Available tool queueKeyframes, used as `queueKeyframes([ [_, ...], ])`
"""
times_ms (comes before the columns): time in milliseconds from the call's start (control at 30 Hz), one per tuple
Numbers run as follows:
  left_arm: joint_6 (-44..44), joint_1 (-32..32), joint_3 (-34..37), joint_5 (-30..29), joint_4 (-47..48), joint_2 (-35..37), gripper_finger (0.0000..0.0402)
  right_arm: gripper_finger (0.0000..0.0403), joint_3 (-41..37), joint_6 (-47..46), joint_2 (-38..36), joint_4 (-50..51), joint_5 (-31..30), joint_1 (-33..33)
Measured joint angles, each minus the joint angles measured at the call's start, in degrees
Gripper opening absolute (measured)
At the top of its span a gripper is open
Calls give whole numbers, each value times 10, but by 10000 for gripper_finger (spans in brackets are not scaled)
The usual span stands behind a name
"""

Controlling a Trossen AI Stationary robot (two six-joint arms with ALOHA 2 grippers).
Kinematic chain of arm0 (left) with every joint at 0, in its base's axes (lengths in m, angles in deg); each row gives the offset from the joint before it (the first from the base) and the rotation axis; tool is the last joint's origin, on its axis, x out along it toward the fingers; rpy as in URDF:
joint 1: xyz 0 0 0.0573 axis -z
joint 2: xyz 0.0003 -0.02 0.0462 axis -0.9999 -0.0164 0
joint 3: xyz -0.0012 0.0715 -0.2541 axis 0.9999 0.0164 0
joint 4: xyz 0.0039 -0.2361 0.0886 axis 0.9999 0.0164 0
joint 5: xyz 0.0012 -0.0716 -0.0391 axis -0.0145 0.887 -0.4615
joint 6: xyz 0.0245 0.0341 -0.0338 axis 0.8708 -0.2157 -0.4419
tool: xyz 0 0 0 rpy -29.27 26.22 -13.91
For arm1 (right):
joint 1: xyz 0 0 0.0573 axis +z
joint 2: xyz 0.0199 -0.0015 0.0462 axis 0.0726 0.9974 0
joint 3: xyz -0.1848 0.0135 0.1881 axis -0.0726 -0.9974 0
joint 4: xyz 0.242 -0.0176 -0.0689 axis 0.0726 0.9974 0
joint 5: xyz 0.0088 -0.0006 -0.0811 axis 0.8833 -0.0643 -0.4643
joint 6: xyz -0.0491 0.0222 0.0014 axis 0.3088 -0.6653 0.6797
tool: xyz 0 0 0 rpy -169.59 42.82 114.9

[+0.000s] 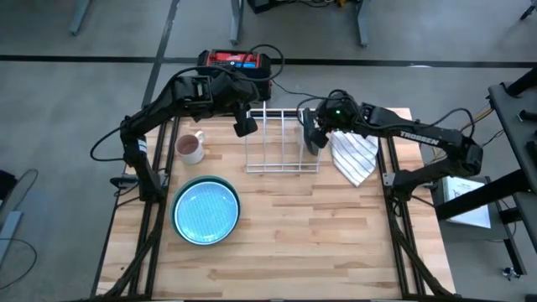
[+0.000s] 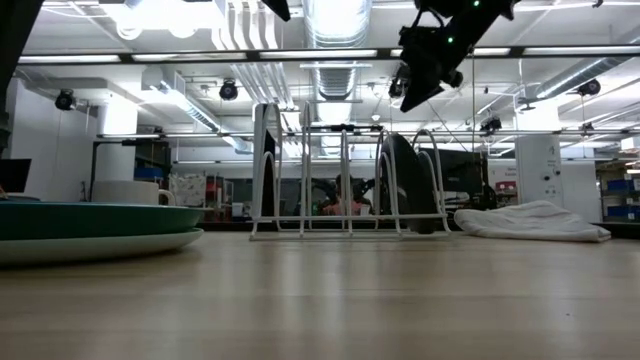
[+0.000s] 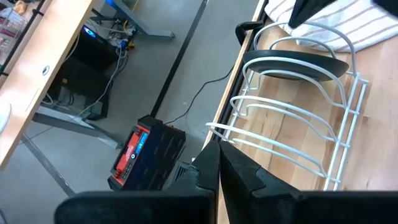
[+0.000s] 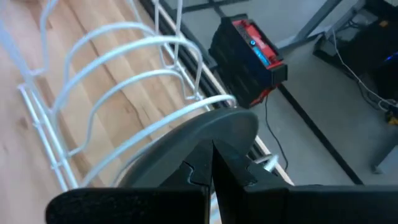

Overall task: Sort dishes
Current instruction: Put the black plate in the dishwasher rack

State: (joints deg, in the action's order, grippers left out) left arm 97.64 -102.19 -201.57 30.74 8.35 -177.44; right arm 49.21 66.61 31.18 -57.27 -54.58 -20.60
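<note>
The right gripper (image 1: 312,134), fingers closed together, hovers over the dark grey plate (image 4: 186,155) standing in the wire rack (image 1: 281,159). The left gripper (image 1: 244,126), also closed and empty, waits above the rack's other end. I think the stacked plates (image 1: 205,210) must be fetched next.

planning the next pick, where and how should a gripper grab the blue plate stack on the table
Probably by the rim, from above. The light blue plate lies flat inside a teal-rimmed dish on the table, so only its raised edge offers a pinch: one finger inside the lip, one outside. The edge toward the mug is closest to the left gripper.
</note>
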Motion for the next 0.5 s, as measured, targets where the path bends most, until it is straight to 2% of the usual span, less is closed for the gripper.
queueKeyframes([
  [200,-10,1,0,0,6,-1,0,0,0,26,42,-28,8,-6],
  [333,-18,2,1,0,18,-1,0,0,0,21,45,-28,45,-8],
  [500,-24,2,8,0,21,-1,0,0,0,18,45,-28,47,-8],
])
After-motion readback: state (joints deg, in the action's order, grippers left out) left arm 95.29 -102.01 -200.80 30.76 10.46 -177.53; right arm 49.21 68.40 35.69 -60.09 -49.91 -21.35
